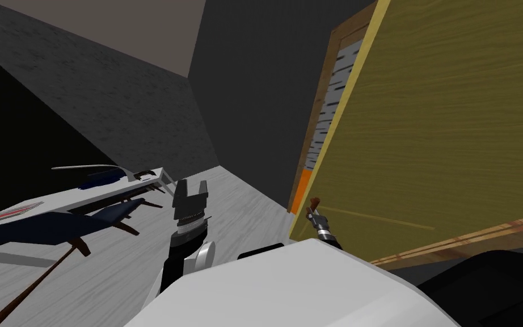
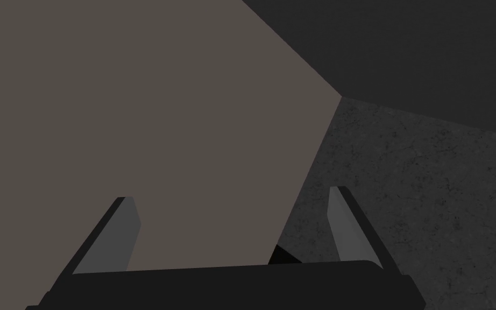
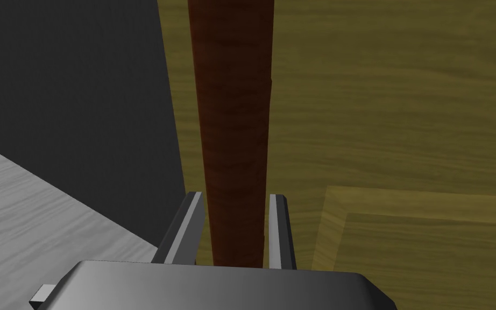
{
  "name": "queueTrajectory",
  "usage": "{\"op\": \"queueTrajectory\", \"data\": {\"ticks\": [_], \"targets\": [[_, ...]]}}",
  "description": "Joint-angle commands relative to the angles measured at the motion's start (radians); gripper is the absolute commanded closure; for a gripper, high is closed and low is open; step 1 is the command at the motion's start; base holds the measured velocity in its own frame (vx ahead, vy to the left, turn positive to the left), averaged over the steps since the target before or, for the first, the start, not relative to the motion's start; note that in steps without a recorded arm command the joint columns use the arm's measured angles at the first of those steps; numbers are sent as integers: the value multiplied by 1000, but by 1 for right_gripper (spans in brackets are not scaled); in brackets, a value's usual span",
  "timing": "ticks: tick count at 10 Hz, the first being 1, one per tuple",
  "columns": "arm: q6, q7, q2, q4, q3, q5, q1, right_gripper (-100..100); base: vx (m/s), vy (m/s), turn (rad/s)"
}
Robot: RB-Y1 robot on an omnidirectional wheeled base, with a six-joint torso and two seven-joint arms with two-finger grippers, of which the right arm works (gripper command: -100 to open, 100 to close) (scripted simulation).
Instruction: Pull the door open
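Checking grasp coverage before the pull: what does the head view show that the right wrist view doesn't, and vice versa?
Head view alone: the left gripper, open and raised, a table on the left, and the frame past the edge of the door. Right wrist view alone: both fingers either side of the reddish-brown handle, not pressing it, plus a recessed panel beside it. Both: the yellowish wood door, the handle, the right gripper around it, and the grey floor.
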Motion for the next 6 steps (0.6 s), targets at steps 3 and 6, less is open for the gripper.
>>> {"op": "queueTrajectory", "data": {"ticks": [3,6], "targets": [[-22,-34,-25,-22,57,34,28,100,-273,2,71],[-25,-40,-35,-40,73,44,46,100,-150,-11,43]]}}
